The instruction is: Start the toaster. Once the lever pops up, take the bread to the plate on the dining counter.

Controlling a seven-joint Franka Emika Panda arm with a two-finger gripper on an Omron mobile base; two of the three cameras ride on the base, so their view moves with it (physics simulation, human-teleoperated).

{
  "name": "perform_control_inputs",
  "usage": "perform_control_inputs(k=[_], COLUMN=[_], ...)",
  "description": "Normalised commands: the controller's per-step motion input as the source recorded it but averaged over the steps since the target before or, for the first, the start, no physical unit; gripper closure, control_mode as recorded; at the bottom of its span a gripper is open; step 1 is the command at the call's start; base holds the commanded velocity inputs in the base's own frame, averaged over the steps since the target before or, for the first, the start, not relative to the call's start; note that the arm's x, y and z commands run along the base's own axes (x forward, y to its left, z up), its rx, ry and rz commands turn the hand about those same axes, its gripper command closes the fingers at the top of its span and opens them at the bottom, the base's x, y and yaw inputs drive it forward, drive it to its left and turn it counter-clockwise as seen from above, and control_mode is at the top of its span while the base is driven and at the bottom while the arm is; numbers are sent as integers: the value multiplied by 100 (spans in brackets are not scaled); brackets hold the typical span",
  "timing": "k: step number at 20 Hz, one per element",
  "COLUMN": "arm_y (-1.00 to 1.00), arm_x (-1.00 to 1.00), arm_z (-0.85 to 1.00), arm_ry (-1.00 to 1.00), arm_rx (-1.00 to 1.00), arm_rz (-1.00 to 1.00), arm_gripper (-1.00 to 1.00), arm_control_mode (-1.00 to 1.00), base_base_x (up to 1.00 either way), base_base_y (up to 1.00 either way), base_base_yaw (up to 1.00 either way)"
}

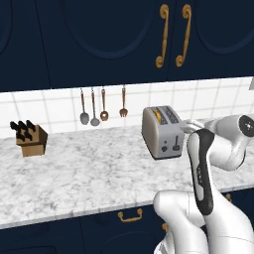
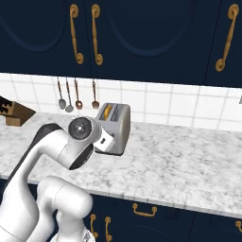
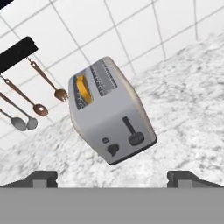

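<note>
On the white-grey marbled table (image 1: pixel 74 173), near the tiled wall, stands the small silver-grey toaster (image 3: pixel 111 116), golden bread slice (image 3: pixel 84 89) in its left slot. Its dark lever (image 3: pixel 132 133) faces the hand (image 3: pixel 112 179), which hangs released just before it, the lever already pressed down.

Bread (image 3: pixel 83 89) in toaster (image 3: pixel 111 114) on counter (image 1: pixel 89 173), knife block (image 1: pixel 31 138) far left.
</note>
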Motion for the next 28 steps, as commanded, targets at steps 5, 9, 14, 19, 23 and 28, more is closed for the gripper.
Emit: perform_control_inputs(k=[5,9,14,19,23,28], arm_y=[34,29,13,7,0,0], arm_x=[-7,-8,-21,-16,0,0], arm_z=[100,83,53,22,0,0], arm_ry=[1,0,0,-3,0,0], arm_rx=[-10,-16,-14,-7,0,0], arm_rz=[9,11,11,8,0,0], arm_gripper=[-100,-100,-100,-100,-100,-100], arm_control_mode=[-100,-100,-100,-100,-100,-100], base_base_x=[0,0,0,0,0,0], base_base_y=[0,0,0,0,0,0], base_base_yaw=[0,0,0,0,0,0])
